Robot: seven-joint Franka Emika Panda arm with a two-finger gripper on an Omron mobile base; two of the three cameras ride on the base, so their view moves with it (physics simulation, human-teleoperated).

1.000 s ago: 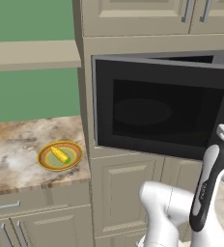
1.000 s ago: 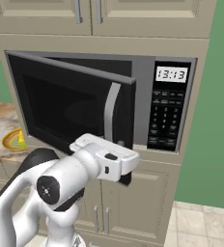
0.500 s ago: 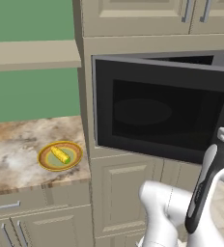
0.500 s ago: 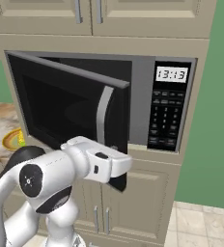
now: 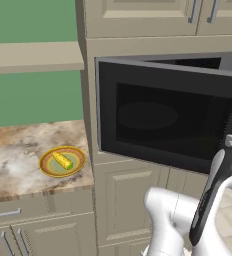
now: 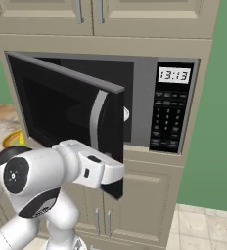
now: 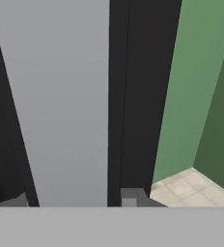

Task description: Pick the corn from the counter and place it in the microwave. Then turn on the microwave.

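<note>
Gripper [image 6: 116, 188]: in the right base view it sits at the lower edge of the microwave [image 6: 176, 105] door, seemingly to swing it wider; you cannot tell its spread there. Left base view: corn [image 5: 62, 160] lies on its plate [image 5: 47, 169] on the counter [image 5: 18, 150], untouched. Hand view: fingertips [image 7: 131, 197] straddle the door handle, part-spread; contact unclear.

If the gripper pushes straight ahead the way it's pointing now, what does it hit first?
Most likely the microwave door's handle: in the hand view that grey bar stands straight ahead of the gripper, between its fingertips. Depth is unclear, so contact may already be close.
</note>
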